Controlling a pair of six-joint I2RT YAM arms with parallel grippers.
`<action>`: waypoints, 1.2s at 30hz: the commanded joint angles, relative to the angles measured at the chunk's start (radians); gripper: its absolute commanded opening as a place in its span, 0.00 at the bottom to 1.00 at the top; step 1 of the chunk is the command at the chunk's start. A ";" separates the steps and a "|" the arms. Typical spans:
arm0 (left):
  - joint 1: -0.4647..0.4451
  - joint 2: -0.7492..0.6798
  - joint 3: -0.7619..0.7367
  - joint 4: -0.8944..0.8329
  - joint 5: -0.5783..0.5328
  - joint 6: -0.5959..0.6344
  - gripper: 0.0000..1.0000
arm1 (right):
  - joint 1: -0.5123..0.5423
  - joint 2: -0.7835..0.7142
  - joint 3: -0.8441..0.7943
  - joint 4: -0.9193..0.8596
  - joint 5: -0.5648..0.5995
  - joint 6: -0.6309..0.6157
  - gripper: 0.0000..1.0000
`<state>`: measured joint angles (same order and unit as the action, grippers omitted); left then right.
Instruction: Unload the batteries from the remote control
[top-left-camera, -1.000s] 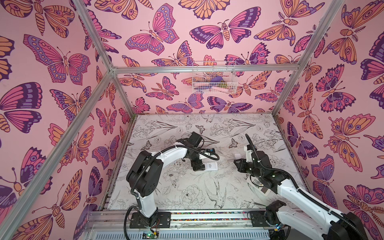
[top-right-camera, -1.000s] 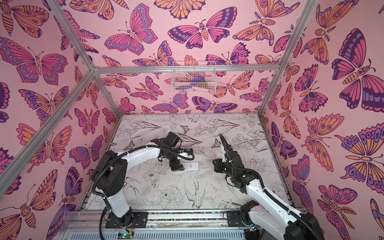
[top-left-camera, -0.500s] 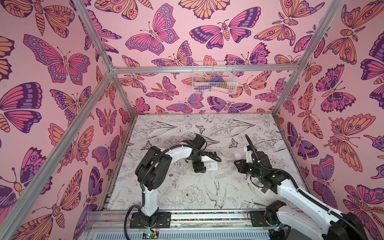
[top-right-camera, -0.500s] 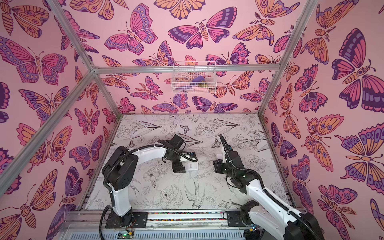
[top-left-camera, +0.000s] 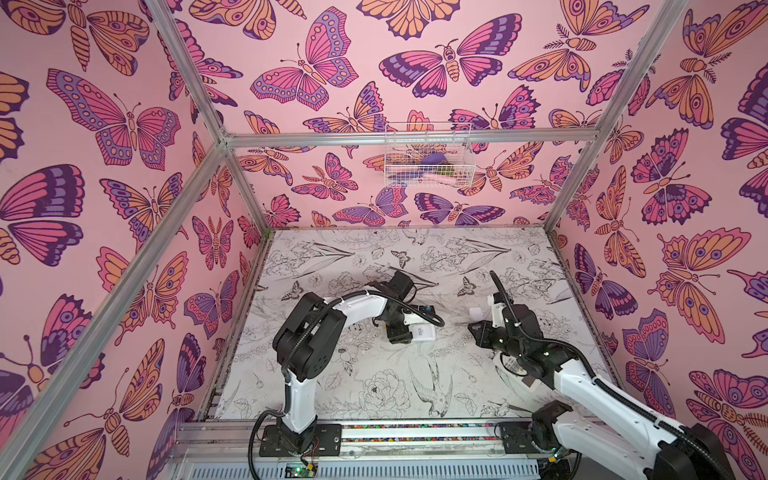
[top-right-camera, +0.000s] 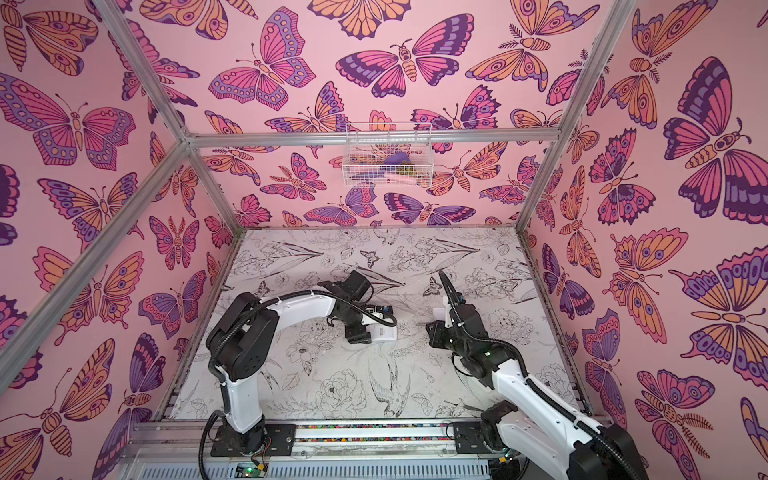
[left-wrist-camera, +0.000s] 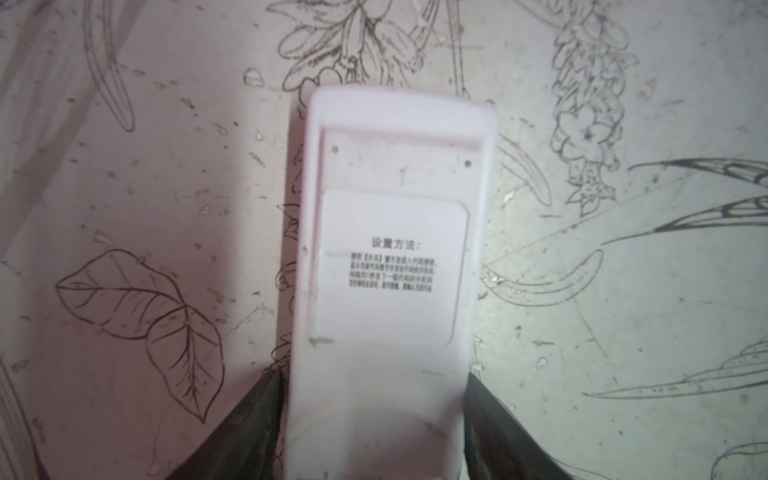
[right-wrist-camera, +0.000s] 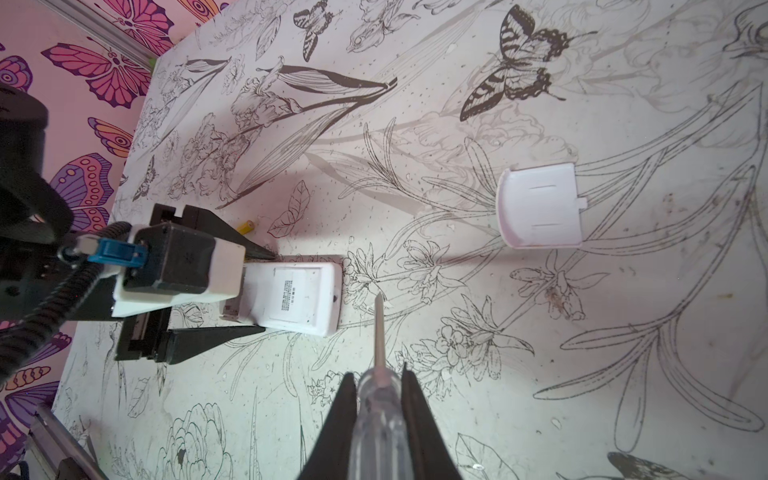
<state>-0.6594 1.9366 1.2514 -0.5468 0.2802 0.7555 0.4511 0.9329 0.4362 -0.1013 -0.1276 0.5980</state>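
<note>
White cover (right-wrist-camera: 540, 205) is off; one yellow battery (right-wrist-camera: 246, 226) lies beside the left gripper (right-wrist-camera: 264, 291), whose fingers (right-wrist-camera: 199, 340) flank the remote (right-wrist-camera: 299, 297), grip unclear. Right gripper (right-wrist-camera: 379, 372) pinches a screwdriver (right-wrist-camera: 378, 415). Other batteries unseen, probably inside.

Left tool (top-left-camera: 408, 335) low, gripping — right tool (right-wrist-camera: 379, 386) clamped tight, aimed toward left tool.

The screwdriver (right-wrist-camera: 376, 415) clamped between the matt black plastic fingers of the right end effector (right-wrist-camera: 377, 372) has a clear, glossy plastic handle and a bare metal shaft. Ahead of this end effector, the remote control (right-wrist-camera: 299, 297) is smooth white plastic with a papery printed label. The cover (right-wrist-camera: 540, 205) farther off is also smooth white plastic. The tabletop (right-wrist-camera: 582, 374) looks matt, printed and scuffed.
</note>
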 joint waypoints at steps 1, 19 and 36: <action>-0.007 0.011 -0.006 -0.019 0.013 -0.008 0.61 | -0.010 -0.022 -0.003 0.012 0.008 -0.004 0.00; -0.011 -0.171 0.034 -0.026 0.005 -0.154 0.50 | -0.059 -0.011 -0.020 0.089 0.014 0.102 0.00; 0.054 -0.426 -0.071 -0.067 -0.179 -0.305 0.50 | -0.254 0.236 0.123 0.214 -0.206 0.228 0.00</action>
<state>-0.6262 1.5517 1.2098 -0.5743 0.1543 0.4942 0.2260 1.1519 0.5079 0.0891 -0.2867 0.7990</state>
